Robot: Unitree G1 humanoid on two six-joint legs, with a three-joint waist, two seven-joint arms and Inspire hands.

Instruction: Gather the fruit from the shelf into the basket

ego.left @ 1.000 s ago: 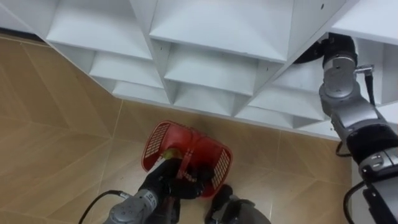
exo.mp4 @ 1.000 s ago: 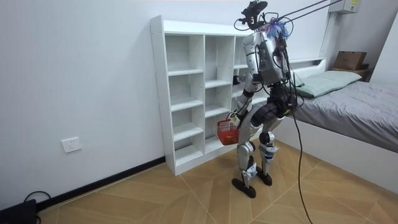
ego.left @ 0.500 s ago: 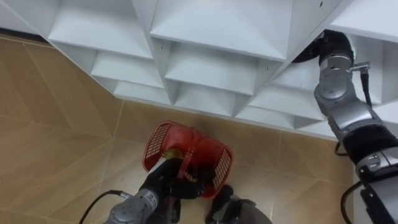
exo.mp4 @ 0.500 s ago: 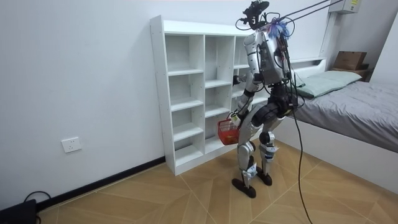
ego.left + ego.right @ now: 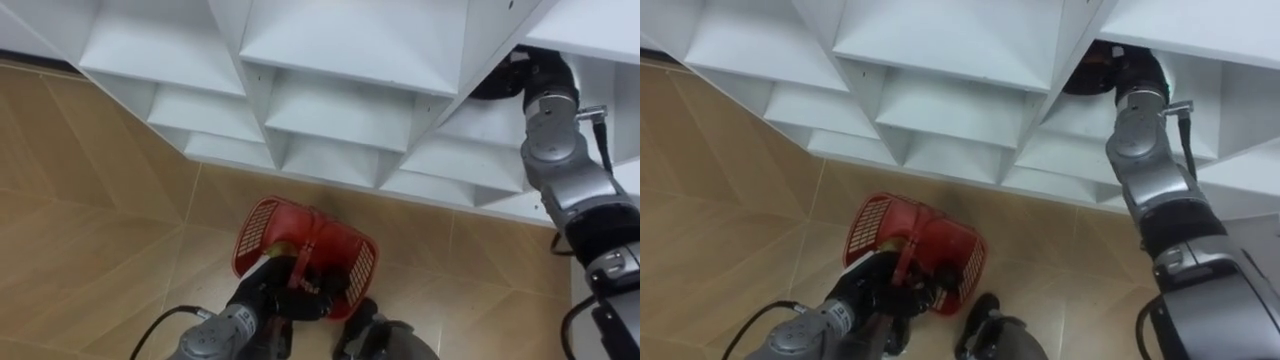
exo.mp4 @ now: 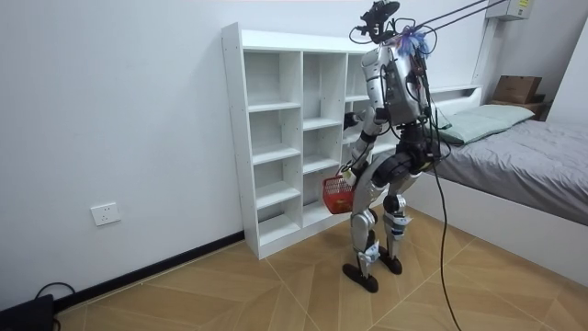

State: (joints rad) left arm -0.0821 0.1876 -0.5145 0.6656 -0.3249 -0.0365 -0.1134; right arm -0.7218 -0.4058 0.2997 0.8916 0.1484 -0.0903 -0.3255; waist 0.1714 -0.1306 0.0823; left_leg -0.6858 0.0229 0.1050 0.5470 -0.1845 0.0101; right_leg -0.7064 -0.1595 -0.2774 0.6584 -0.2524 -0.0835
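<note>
My left hand (image 5: 283, 297) has its fingers curled tight round the handle (image 5: 303, 260) of the red basket (image 5: 259, 222), which hangs low over the wooden floor (image 5: 90, 200) in front of the white shelves (image 5: 340, 50). A yellow-green fruit (image 5: 279, 245) lies inside the basket, just by the rim near those fingers. My right hand (image 5: 1098, 66) reaches into a compartment on the right (dark in there), so I cannot tell how its fingers are set. In the room view I stand facing the shelves, with the bed (image 6: 514, 156) at that view's right.
</note>
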